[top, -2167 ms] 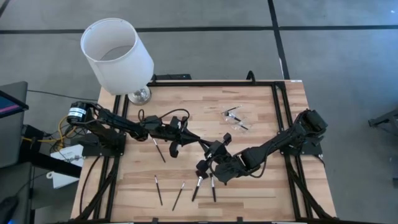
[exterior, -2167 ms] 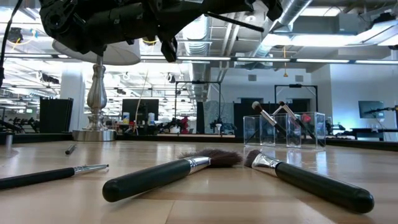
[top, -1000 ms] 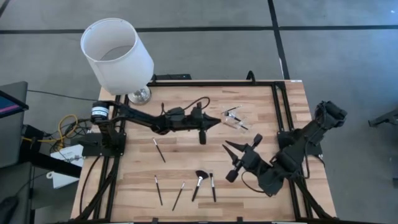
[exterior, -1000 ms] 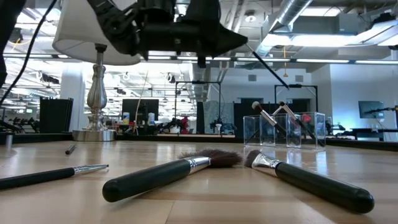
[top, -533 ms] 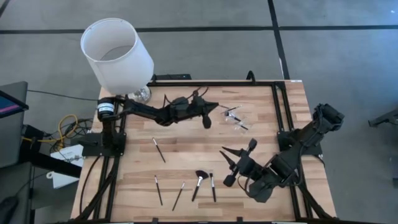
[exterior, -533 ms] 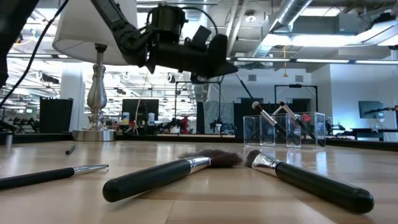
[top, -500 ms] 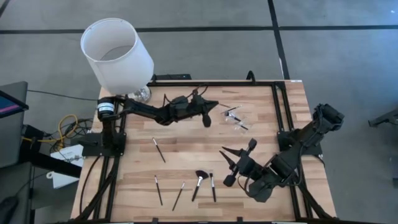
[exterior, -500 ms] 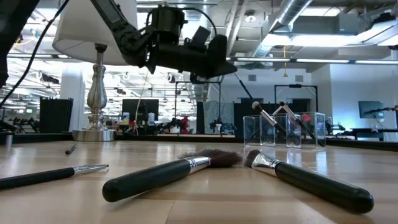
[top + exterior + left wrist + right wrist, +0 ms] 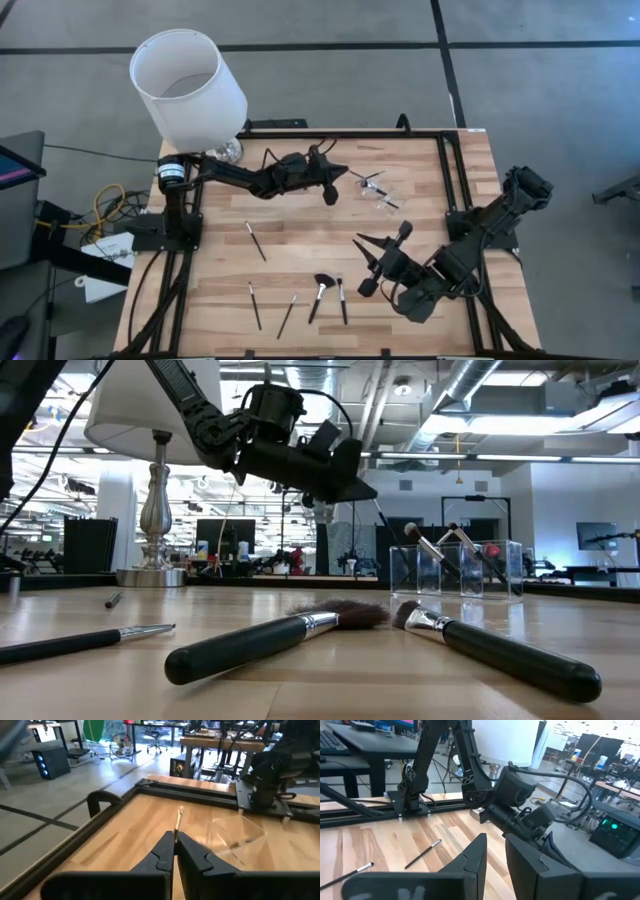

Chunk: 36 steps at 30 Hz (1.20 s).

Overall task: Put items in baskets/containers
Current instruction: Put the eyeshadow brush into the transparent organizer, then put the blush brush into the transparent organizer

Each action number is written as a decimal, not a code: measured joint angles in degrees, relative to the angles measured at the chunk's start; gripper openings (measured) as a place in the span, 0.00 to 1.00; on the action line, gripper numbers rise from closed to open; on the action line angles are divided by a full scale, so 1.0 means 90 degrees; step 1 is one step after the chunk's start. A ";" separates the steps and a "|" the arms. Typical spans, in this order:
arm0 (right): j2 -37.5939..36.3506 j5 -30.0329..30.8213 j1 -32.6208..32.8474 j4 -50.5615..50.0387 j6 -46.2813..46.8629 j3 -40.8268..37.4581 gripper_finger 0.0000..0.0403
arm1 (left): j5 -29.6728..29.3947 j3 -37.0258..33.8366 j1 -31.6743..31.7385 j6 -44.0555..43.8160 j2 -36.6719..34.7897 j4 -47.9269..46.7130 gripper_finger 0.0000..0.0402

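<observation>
Brushes [image 9: 318, 297] lie loose on the surface [image 9: 300, 225] before us. Our left end effector [image 9: 343, 172] pinches a brush [image 9: 385, 529] whose tip angles down beside the container [image 9: 378, 194]. Our right end effector [image 9: 371, 248] hangs slightly parted, gripping nothing, near the front brushes.

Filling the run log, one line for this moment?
left gripper: shut on brush, near clear container | right gripper: empty, waiting

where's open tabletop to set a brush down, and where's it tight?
Free: bare wood between the clear container and the table's right rail, and between the lone brush and the right gripper. Crowded: front edge, where four brushes lie, and around the left gripper beside the container.
</observation>
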 joint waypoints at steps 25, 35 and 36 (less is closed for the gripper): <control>0.0000 -0.0586 -0.0080 0.0000 0.0031 0.0000 0.16 | 0.0465 0.0000 -0.0149 0.0374 -0.2079 -0.2135 0.37; 0.0274 -0.1468 -0.0529 -0.0476 0.1194 0.0000 0.17 | 0.0959 -0.1236 -0.1057 -0.0193 -0.5652 -0.5523 0.37; 0.0383 -0.1636 -0.0638 -0.0466 0.1248 -0.0005 0.17 | 0.0928 -0.1536 -0.1214 -0.0366 -0.5933 -0.5493 0.37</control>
